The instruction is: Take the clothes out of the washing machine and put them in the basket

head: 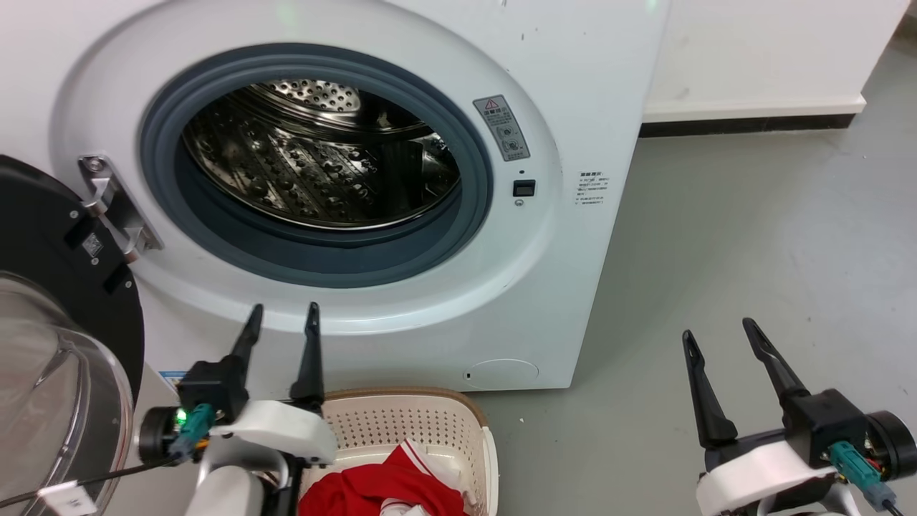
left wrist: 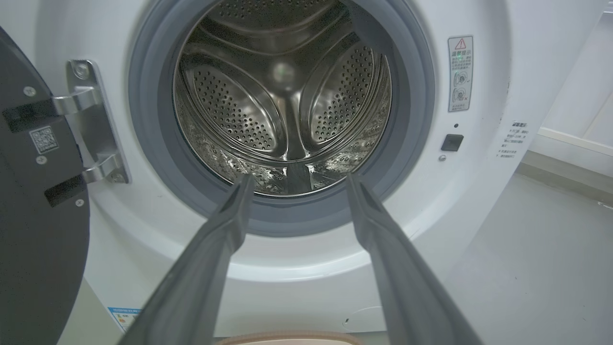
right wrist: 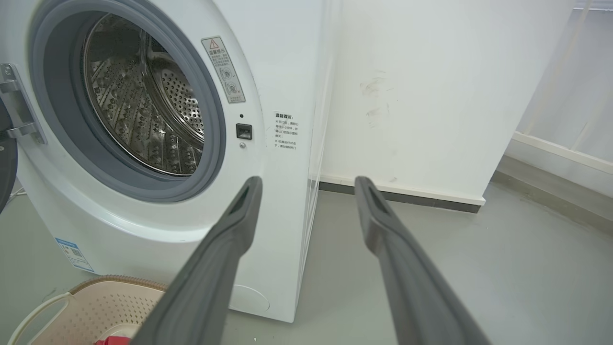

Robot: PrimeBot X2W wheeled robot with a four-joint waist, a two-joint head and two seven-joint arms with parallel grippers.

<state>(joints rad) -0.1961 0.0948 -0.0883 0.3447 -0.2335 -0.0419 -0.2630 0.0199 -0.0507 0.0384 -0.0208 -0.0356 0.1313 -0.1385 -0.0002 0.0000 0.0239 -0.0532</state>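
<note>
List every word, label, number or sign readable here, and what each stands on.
Grey sticker on the washing machine front: red warning triangle; characters too small.
White label by its right edge: heading looks like "温馨提示"; rest too small.
QR code sticker on the black door frame: no words.
Blue label at its lower left: blurred.

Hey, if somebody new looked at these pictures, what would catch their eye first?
The washing machine, its door swung open at far left, takes up the head view's upper left, its steel drum showing no laundry. Below it, bright red clothes lie in the basket at bottom centre. The left end effector by the basket and the right end effector at lower right both stand open, holding nothing.
</note>
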